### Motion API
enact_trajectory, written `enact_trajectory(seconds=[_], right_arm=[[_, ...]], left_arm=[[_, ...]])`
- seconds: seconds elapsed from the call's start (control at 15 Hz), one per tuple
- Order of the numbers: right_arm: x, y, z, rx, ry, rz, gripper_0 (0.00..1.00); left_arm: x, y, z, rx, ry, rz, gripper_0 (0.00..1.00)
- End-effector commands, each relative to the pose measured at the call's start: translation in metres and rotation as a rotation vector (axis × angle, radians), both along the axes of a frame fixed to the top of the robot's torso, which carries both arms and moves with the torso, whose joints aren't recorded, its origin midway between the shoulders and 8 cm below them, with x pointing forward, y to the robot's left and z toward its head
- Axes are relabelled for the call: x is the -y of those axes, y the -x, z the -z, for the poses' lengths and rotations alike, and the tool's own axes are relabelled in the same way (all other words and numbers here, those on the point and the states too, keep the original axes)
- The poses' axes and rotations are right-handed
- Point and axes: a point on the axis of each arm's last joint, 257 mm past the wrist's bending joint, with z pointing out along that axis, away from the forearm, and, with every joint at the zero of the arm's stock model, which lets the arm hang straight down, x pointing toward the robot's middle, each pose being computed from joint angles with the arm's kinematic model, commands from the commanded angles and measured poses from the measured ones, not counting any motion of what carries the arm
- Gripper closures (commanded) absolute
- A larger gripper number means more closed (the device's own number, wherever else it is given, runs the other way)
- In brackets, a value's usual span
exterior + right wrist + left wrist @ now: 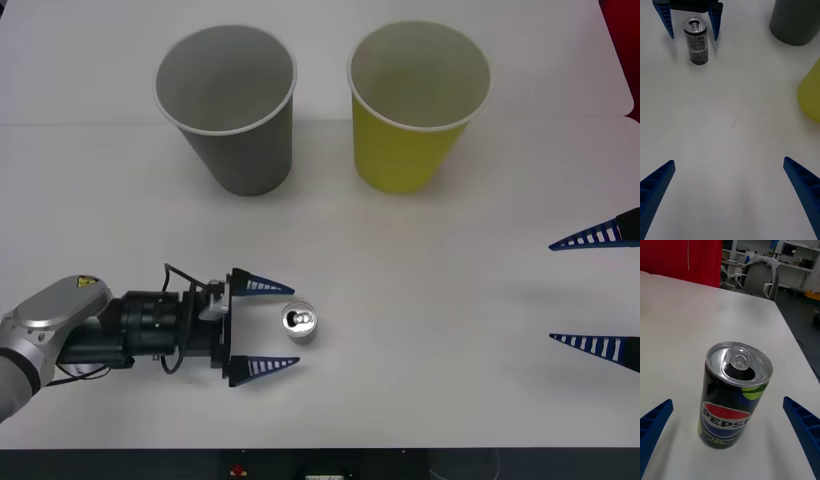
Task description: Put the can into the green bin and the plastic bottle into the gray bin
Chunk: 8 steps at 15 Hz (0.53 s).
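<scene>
Front view: left hand [282,326] lies low on the white surface [420,260], spread around the upright can [300,322]; gray bin [228,105] and green bin [417,103] stand beyond. Right hand [592,290] waits spread.

Left wrist view: can [736,393] stands untouched between fingers [802,429].

can [735,393]: glossy metal | green bin [415,110], gray bin [232,110]: matt paper | table [420,300]: smooth matt
</scene>
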Motion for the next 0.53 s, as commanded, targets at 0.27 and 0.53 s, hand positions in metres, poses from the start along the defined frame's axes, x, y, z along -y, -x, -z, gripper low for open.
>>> enact_trajectory(seconds=[0.27,0.53], right_arm=[[0.0,0.0,0.0,0.0,0.0,0.0,0.0],[0.0,0.0,0.0,0.0,0.0,0.0,0.0]], left_arm=[[0.0228,-0.0151,0.0021,0.044,-0.01,-0.031,0.0],[0.0233,-0.0161,0.001,0.05,-0.01,-0.03,0.0]])
